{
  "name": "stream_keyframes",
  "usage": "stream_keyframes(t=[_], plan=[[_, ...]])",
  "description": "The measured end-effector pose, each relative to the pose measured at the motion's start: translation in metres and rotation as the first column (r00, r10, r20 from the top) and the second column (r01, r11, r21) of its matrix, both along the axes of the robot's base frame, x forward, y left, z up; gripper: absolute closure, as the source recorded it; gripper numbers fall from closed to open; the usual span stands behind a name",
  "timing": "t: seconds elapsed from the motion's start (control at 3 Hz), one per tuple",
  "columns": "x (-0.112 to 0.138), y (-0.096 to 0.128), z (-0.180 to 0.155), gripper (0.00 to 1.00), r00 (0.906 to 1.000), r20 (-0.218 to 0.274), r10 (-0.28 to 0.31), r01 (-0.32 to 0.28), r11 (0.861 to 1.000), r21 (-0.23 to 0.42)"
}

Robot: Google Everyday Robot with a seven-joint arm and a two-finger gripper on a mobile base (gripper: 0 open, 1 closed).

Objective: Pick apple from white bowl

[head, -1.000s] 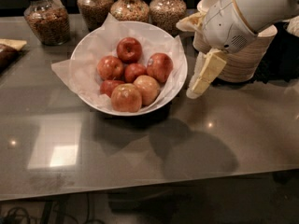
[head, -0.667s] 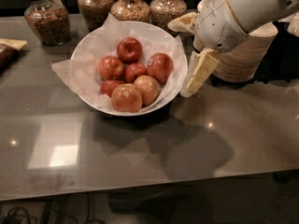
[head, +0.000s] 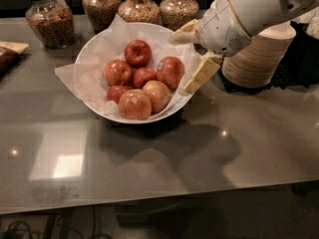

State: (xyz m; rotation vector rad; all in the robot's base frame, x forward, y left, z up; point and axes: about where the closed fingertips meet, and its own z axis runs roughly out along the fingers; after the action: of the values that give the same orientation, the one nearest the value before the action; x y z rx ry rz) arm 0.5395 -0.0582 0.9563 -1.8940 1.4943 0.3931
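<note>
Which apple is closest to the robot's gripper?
The red apple with the small sticker, at the pile's right edge; the open gripper sits over the bowl's right rim beside it.

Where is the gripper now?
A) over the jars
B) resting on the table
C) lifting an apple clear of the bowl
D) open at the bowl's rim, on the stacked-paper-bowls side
D: the gripper is open at the white bowl's rim nearest the paper bowls, beside the stickered apple, holding nothing.
</note>
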Motion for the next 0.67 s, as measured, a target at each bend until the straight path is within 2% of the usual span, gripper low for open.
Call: stream_keyframes(t=[0.67], plan=[[0.021,-0.007,-0.012,0.17,0.9998,-0.003,-0.017,0.017,1.0,-0.02]])
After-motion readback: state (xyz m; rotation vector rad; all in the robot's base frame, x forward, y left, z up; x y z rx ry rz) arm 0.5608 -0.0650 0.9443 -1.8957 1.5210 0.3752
